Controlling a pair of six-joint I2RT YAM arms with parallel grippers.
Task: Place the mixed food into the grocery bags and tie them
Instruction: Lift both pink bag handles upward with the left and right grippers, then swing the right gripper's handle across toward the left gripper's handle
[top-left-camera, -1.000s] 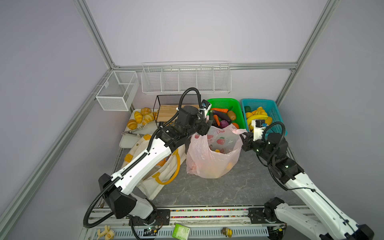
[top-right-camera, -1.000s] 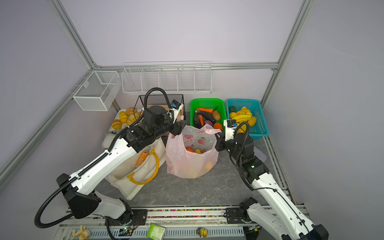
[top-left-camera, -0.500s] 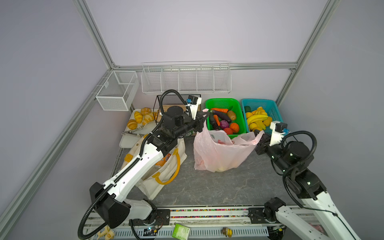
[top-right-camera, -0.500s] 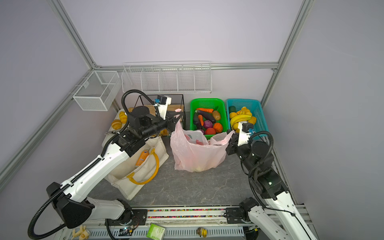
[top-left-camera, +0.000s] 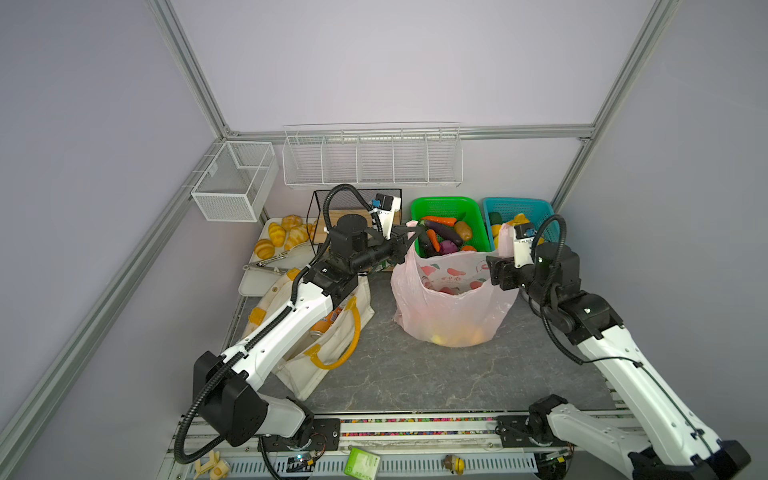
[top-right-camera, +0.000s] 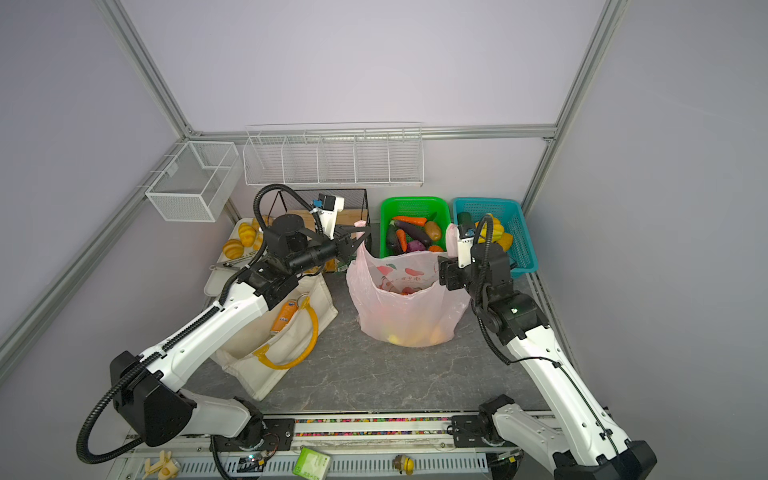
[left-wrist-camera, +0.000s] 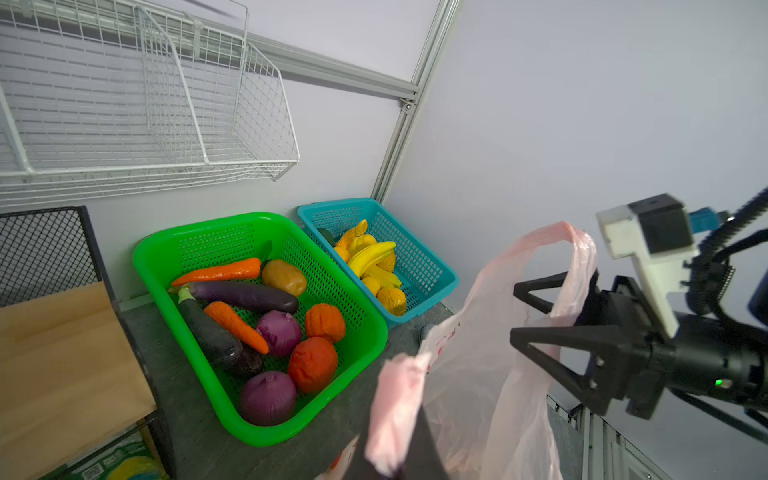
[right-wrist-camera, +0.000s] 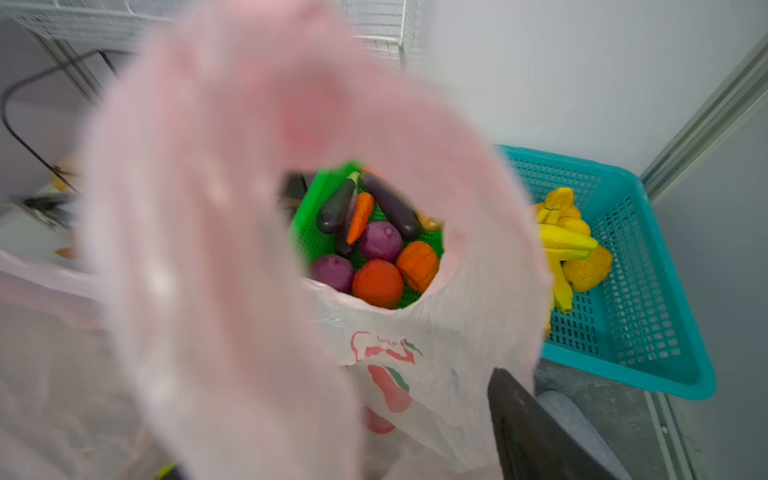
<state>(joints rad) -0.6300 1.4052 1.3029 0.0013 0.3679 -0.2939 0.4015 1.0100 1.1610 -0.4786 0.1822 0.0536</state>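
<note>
Pink bag (top-left-camera: 449, 307) stands on the bench (top-left-camera: 415, 374) between our two arms, just in front of the green basket (top-left-camera: 440, 203), with its mouth pulled open. Through its thin wall we see yellow and orange fruits (top-left-camera: 453, 337) lying at the bottom.

Our left pincer (top-left-camera: 406, 243) is clenched on one handle (left-wrist-camera: 395, 399) of the bag and holds it up near the basket's corner. In the left wrist view the pink strip bunches where the dark finger pinches it.

Our right pincer (left-wrist-camera: 514, 311) is released, with its fingers standing wide apart. The other handle (left-wrist-camera: 577, 257) hangs as a loop across them, not pinched. In the right wrist view this loop is blurred and fills most of the picture, and the vegetables in the green basket show through it.

The tote (top-right-camera: 249, 357) lies on the bench under our left arm, apart from the pink bag, with its yellow straps spread. An orange can (top-right-camera: 284, 316) lies in its open mouth. The blue basket (top-left-camera: 519, 204) sits beside the green one, behind our right arm.
</note>
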